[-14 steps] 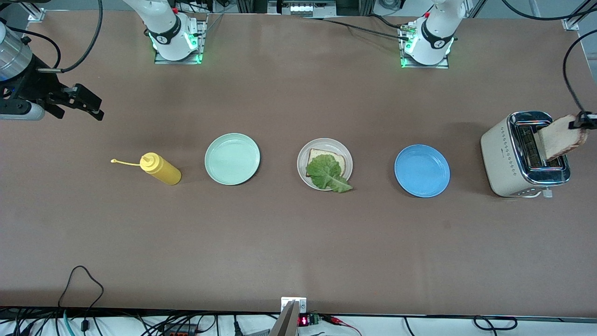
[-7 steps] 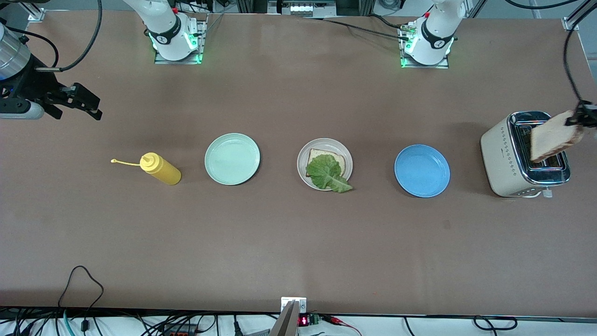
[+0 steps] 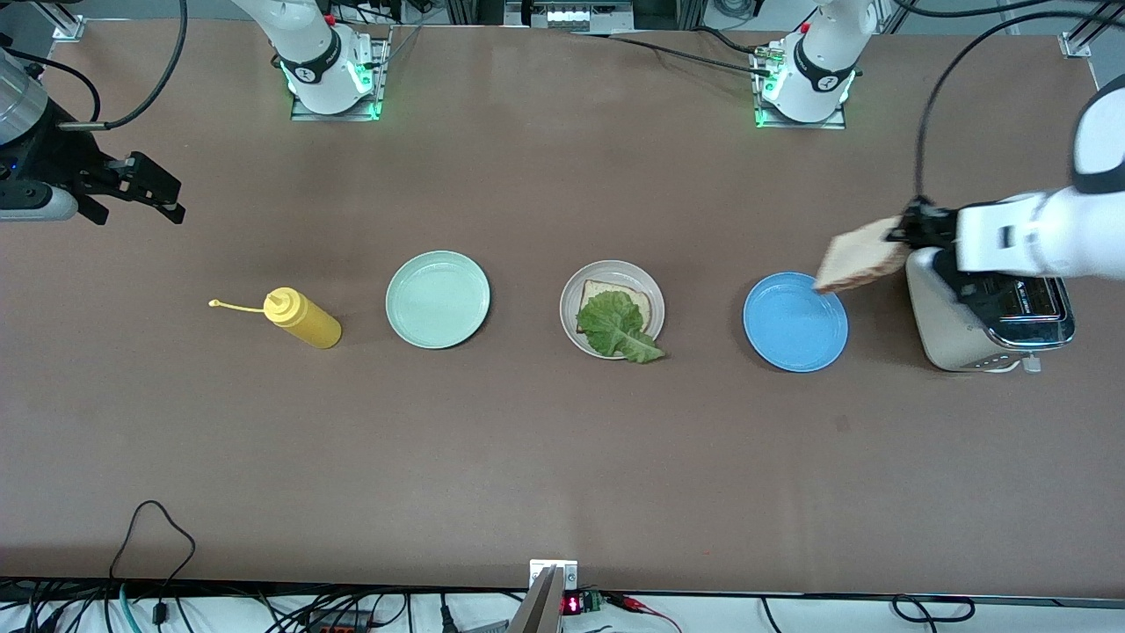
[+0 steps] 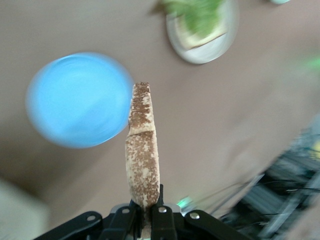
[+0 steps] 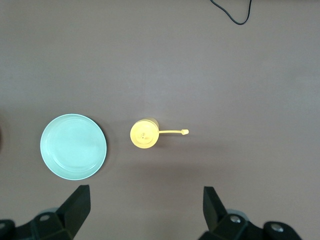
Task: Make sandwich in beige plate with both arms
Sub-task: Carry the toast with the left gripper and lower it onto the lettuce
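The beige plate sits mid-table holding one bread slice with a ruffled green lettuce leaf on top; the plate also shows blurred in the left wrist view. My left gripper is shut on a second bread slice, carried in the air over the edge of the blue plate beside the toaster. In the left wrist view that slice stands edge-on, pinched by my left gripper. My right gripper hangs open and waits at the right arm's end of the table, nothing between its fingers.
A beige-and-chrome toaster stands at the left arm's end, partly under the left arm. A mint-green plate and a yellow squeeze bottle lie toward the right arm's end. Cables run along the table's near edge.
My left gripper has lifted the bread slice out of the toaster and carried it toward the table's middle, now over the blue plate's edge. The right gripper drifted slightly.
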You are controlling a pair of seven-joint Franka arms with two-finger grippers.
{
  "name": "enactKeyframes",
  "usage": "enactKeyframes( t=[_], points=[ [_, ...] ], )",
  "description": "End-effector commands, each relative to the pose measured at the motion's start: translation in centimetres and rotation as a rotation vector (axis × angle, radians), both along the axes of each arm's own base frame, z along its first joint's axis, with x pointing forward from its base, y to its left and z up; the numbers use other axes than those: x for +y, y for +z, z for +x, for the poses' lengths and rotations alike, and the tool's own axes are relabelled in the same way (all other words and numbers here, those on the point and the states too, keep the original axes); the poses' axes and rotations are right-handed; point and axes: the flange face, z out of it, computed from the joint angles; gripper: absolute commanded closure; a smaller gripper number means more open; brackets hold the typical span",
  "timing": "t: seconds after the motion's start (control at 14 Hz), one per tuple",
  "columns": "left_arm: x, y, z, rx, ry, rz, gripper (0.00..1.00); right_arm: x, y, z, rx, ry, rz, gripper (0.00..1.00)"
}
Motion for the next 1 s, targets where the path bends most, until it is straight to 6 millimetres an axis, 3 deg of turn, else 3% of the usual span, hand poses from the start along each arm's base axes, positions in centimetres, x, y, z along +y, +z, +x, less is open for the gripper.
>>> enactKeyframes(
  t=[0.0, 0.21, 0.36, 0.43, 0.57, 0.79, 0.93],
  points=[
    [-4.0, -6.0, 2.7, 0.115, 0.113, -0.231, 0.99, -0.3, 0.3, -0.7, 0.003, 0.011, -0.018, 0.0],
    [-7.9, -12.5, 4.3, 0.18, 0.228, -0.437, 1.0, -0.5, 0.2, -0.7, 0.007, 0.008, -0.018, 0.0],
    [-12.1, -16.5, 3.8, 0.143, 0.232, -0.54, 1.0, -0.8, 0.3, -0.8, 0.005, 0.003, -0.018, 0.0],
    [-13.2, -19.4, 3.4, 0.134, 0.258, -0.593, 1.0, -0.7, 0.3, -0.8, 0.005, 0.003, -0.017, 0.0],
    [-15.7, -22.8, 1.7, 0.109, 0.318, -0.673, 1.0, -0.5, 0.5, -0.9, 0.01, 0.008, -0.016, 0.0],
    [-17.7, -26.0, 0.4, 0.063, 0.358, -0.654, 1.0, -0.4, 0.7, -1.3, 0.022, 0.008, -0.017, 0.0],
    [-17.7, -28.6, 0.0, 0.056, 0.353, -0.672, 1.0, -0.5, 0.8, -1.3, 0.019, 0.004, -0.014, 0.0]
  ],
)
